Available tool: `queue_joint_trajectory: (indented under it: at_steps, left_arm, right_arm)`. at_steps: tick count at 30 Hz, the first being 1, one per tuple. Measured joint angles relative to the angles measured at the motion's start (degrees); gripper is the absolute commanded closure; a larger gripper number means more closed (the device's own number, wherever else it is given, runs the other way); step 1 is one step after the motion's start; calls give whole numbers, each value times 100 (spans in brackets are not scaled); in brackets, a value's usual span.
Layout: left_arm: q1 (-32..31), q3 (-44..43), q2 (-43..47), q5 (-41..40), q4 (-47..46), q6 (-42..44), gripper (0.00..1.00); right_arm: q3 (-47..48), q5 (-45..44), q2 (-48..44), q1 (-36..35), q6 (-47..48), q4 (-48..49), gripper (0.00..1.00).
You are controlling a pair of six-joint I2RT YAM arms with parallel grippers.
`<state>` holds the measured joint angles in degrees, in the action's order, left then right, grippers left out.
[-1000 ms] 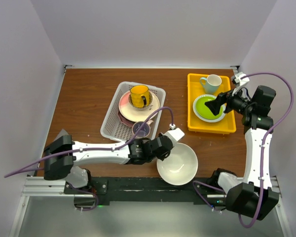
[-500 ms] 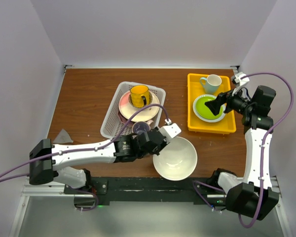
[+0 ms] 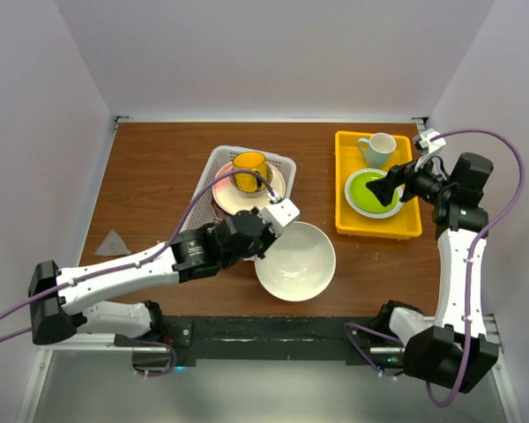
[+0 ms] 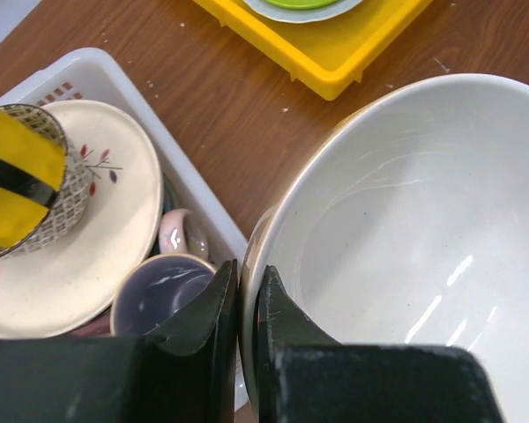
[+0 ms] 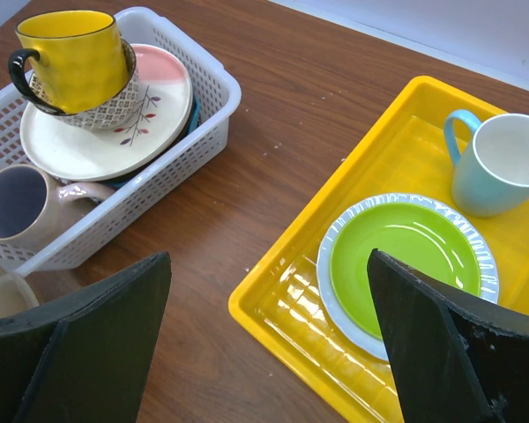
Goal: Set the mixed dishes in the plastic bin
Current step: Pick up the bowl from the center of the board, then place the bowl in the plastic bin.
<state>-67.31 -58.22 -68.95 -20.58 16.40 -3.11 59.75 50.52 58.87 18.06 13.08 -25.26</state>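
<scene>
My left gripper is shut on the left rim of the large cream bowl, one finger inside and one outside. The bowl is beside the near right corner of the plastic bin. In the bin a yellow mug stands in a small patterned bowl on a pink-and-cream plate. A pinkish mug lies at the bin's near end. My right gripper is open above the yellow tray, holding nothing.
The yellow tray at the right holds a green plate and a light blue mug. A grey scrap lies on the table at the left. Side walls stand close to the table.
My left arm has carried the cream bowl from the table's front edge up and left, to the bin's near right corner. The right arm has not moved.
</scene>
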Motion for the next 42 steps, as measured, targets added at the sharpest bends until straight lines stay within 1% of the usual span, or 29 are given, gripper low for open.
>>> queue_joint_trajectory:
  at_steps: [8,12,18,25,29,36,42]
  left_arm:
    - [382,-15,304,-114,339,282,100]
    - [595,-162,330,-199,570,387,100]
    - [1305,-337,474,-153,693,400,100]
    - [1878,-452,789,-168,837,310,100]
    - [2243,-459,857,-98,931,-13,100]
    - [3449,-422,1099,-214,1257,-863,100]
    - [4148,-275,1482,-297,1480,-1541,100]
  right_arm:
    - [0,0,0,0,0,0,3]
    - [0,0,0,0,0,0,3]
    - [0,0,0,0,0,0,3]
    - [0,0,0,0,0,0,3]
    - [-2,0,0,0,0,0,3]
    - [-2,0,0,0,0,0,3]
    - [-2,0,0,0,0,0,3]
